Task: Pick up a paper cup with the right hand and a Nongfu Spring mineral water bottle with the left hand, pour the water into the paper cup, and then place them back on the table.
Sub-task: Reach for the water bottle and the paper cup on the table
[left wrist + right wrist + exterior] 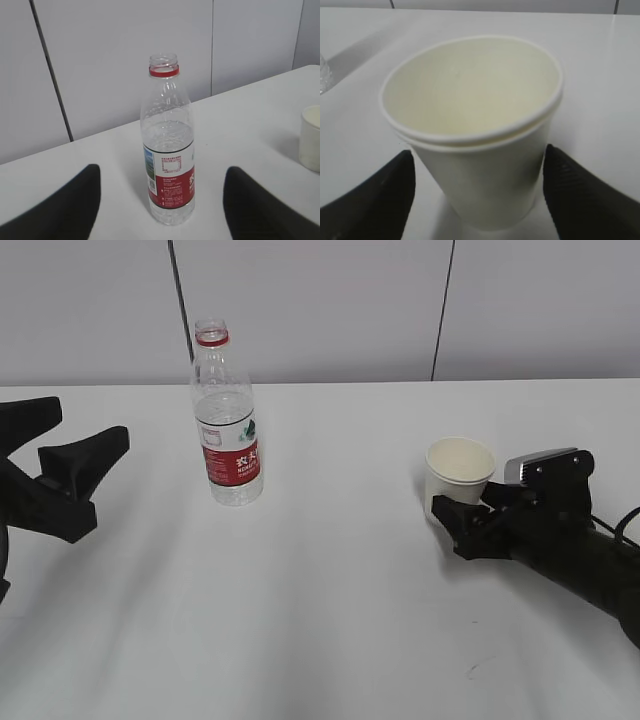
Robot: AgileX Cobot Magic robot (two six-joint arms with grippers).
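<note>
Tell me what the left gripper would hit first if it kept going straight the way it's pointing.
Probably the Nongfu Spring mineral water bottle: the left wrist view shows it standing centred between the open fingers of the left gripper, with bare table between. How far off is unclear.

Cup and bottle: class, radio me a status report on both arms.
Right fingers flank cup, open, no clear contact. Left gripper open, short of bottle. Bottle uncapped, upright on table. Nothing in the way.

Lab-like: bare white table [330, 620], panelled wall [320, 300]
</note>
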